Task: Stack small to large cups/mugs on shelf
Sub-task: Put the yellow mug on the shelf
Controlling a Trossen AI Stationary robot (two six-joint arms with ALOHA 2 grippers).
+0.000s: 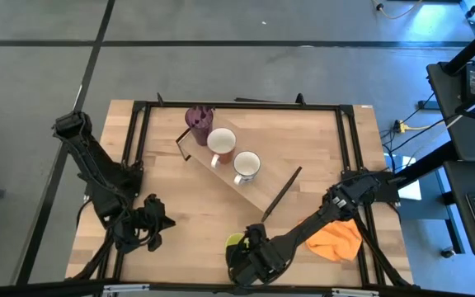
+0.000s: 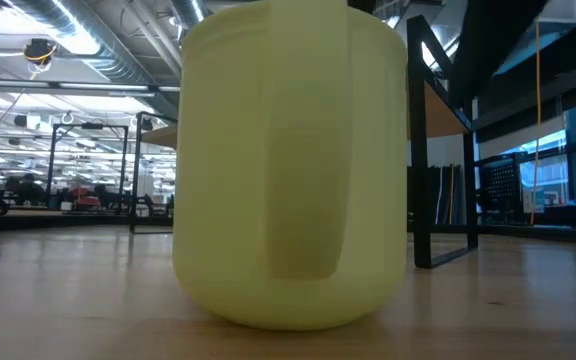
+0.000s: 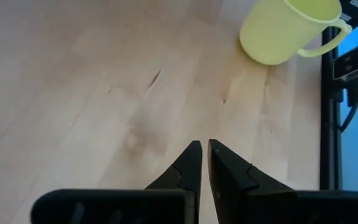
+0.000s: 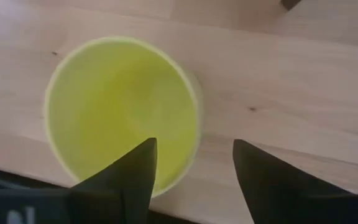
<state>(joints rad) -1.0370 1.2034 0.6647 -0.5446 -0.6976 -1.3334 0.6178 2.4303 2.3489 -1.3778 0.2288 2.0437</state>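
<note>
Right claw (image 4: 194,171) gapes over the yellow-green mug (image 4: 120,115) on the wooden tabletop (image 1: 180,206).

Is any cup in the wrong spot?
Yes. The yellow-green mug stands alone on the table's near edge, under the open right gripper, while the purple tumbler, brown mug and white mug line the shelf.

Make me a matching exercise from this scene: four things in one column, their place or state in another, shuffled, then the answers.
Things:
1. purple tumbler
2. yellow-green mug
3. orange cloth
4. left tool

Place or state:
A. on the table's right edge
B. nearly shut, over bare tabletop
C. at the far end of the shelf
D. at the table's near edge, below the open right tool

Pairs: 1-C, 2-D, 3-A, 4-B
</note>
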